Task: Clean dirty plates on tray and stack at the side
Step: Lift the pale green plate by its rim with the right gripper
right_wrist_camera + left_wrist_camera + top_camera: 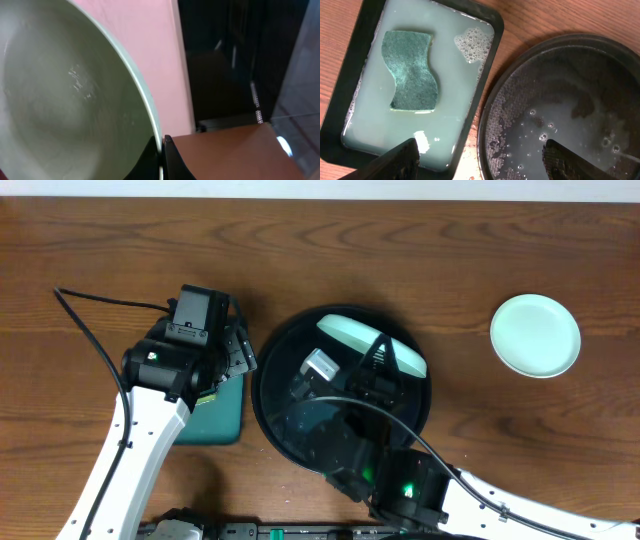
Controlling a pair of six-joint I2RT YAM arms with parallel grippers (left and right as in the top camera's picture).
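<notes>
My right gripper (382, 368) is shut on the rim of a mint-green plate (372, 343) and holds it tilted on edge above the far side of the round black tray (275, 415). In the right wrist view the jaws (161, 150) pinch the plate's thin edge (75, 95). A second mint-green plate (535, 335) lies flat on the table at the far right. A small white shape (320, 365) shows inside the tray; I cannot tell what it is. My left gripper (235, 350) (480, 165) is open and empty, straddling the gap between the sponge tray and the wet round tray (560, 115).
A rectangular black tray (492, 65) of soapy water holds a green sponge (410, 70), left of the round tray; in the overhead view it (215, 420) lies partly under my left arm. A cable runs across the left of the table.
</notes>
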